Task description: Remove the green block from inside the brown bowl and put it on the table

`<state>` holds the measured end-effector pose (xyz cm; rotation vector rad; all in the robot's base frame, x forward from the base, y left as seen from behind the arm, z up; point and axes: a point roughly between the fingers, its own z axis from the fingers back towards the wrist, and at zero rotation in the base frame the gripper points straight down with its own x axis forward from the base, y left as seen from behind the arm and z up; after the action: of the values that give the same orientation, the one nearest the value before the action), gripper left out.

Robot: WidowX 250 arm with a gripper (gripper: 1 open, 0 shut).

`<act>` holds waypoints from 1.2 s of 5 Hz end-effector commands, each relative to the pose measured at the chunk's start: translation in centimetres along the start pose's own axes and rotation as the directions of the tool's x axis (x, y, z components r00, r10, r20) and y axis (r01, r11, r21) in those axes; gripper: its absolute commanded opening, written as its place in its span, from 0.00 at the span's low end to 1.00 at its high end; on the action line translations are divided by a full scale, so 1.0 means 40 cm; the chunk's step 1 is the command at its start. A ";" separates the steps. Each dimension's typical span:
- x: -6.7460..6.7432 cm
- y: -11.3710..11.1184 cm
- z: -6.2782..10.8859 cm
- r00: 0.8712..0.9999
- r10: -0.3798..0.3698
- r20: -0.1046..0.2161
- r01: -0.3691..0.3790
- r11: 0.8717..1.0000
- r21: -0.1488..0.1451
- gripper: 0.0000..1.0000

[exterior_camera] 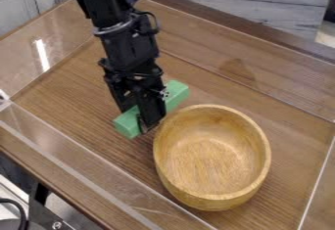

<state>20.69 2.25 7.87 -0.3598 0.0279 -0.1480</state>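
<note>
The green block (125, 125) lies on the table (249, 68) just left of the brown bowl (210, 109), its long side running diagonally from near left to far right. My black gripper (144, 113) points steeply down over the block's middle, with a finger against each long side, shut on it. The fingers hide the block's centre, so only its two ends show. The bowl is light wood, round and has nothing inside.
Low clear plastic walls (78, 175) edge the tabletop at the front and left. The bowl's rim almost touches the block's far end. Bare wood-grain surface stretches behind and to the right of the arm.
</note>
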 end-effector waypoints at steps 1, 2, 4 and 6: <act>0.028 0.013 0.031 0.999 -0.002 0.053 0.001 1.000 0.024 0.00; 0.031 0.016 0.030 0.999 0.000 0.052 -0.001 1.000 0.022 0.00; 0.035 0.022 0.029 0.999 0.005 0.049 -0.006 1.000 0.019 0.00; 0.039 0.028 0.026 0.999 0.010 0.046 -0.011 1.000 0.015 0.00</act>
<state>21.26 2.80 7.30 -0.3691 0.0397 -0.1295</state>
